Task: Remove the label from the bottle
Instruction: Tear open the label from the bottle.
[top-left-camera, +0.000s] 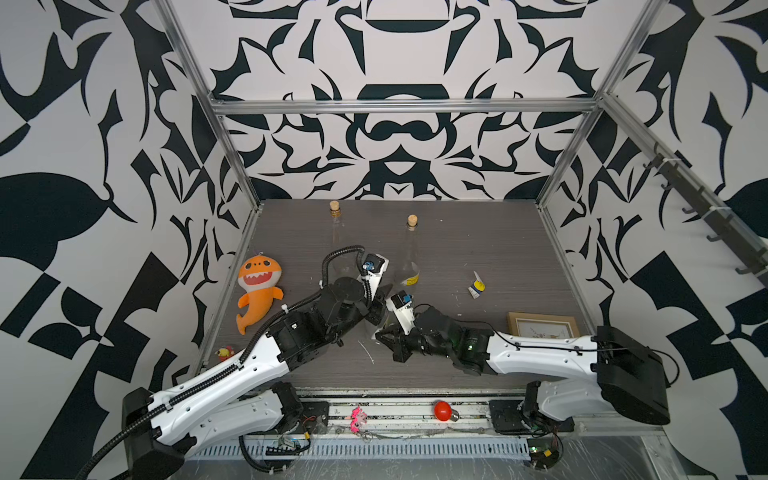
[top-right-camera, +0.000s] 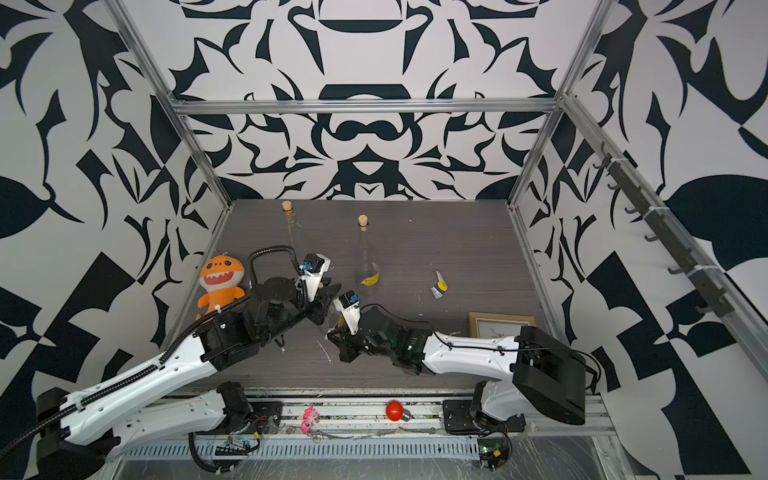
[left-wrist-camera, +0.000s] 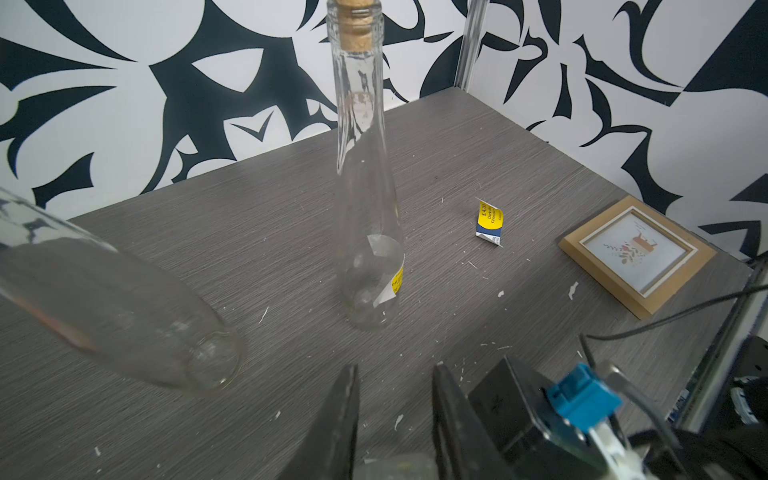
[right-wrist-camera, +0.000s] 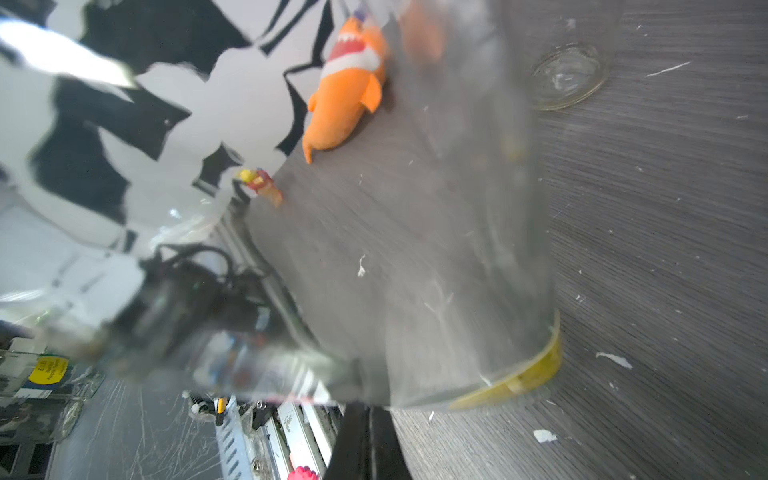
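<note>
Bottle (right-wrist-camera: 457, 249) at the middle of the surface (top-left-camera: 478, 241), between both arms. Left fingers (left-wrist-camera: 345, 415) narrow, apparently gripping its glass. Right fingers (right-wrist-camera: 361, 440) pressed together, pinch unconfirmed. Yellow label (right-wrist-camera: 515, 378) rings the base just beside them — right arm nearer.

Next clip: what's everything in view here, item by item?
table: 1, grey woodgrain, littered with white paper bits
corked bottle: 1, clear, standing at the back
labelled bottle: 1, clear with yellow label remnant, standing right of it
held bottle: 1, clear with yellow label edge, between the arms
label scrap: 1, yellow-blue-white, lying right of the bottles
plush shark: 1, orange, table's left side
picture frame: 1, light wood, table's right near corner
toy figure: 1, red-yellow, left table edge
bulb: 1, red, front rail
pink toy: 1, pink, front rail
left gripper: 1, black, shut on held bottle
right gripper: 1, black, shut beside held bottle
</note>
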